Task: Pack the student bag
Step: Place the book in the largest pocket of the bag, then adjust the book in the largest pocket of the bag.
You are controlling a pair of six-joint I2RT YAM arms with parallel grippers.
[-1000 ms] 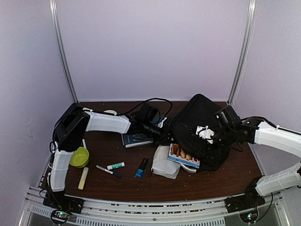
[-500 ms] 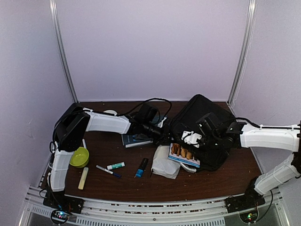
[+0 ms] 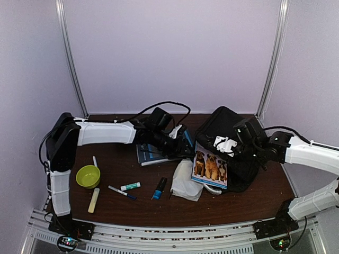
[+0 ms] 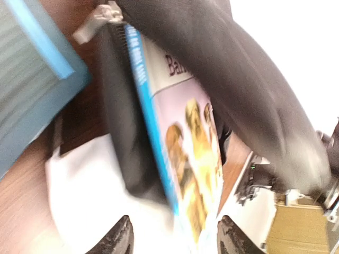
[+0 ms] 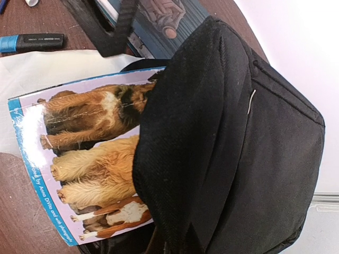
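Two arms meet at the bag (image 3: 225,120), which sits at about 3 o'clock on the table (image 3: 249,203) with its mouth turned toward 9 o'clock. A book (image 3: 211,166) with three dogs on its cover pokes out of that mouth toward 7 o'clock, its far part covered by the bag's black fabric and its near corner lying over a white pouch (image 3: 185,185). In the left wrist view dark letters "Ba" begin a word on the cover before the fabric hides the rest. In the right wrist view small print along the blue edge seems to read "by Anna", with a surname too fine to make out. The left gripper (image 4: 174,239) is at the bag's 9 o'clock side, its fingers part open with the book's blue edge between their tips in the left wrist view. The right gripper (image 3: 225,147) is over the bag just at 12 o'clock of the book, and its jaws are nearly shut. A blue book (image 3: 151,156) lies flat at 9 o'clock of the bag. A blue marker (image 3: 159,188) lies at 9 o'clock of the pouch, its white print unreadable. A green bowl (image 3: 80,179) stands well apart at the table's 9 o'clock edge.
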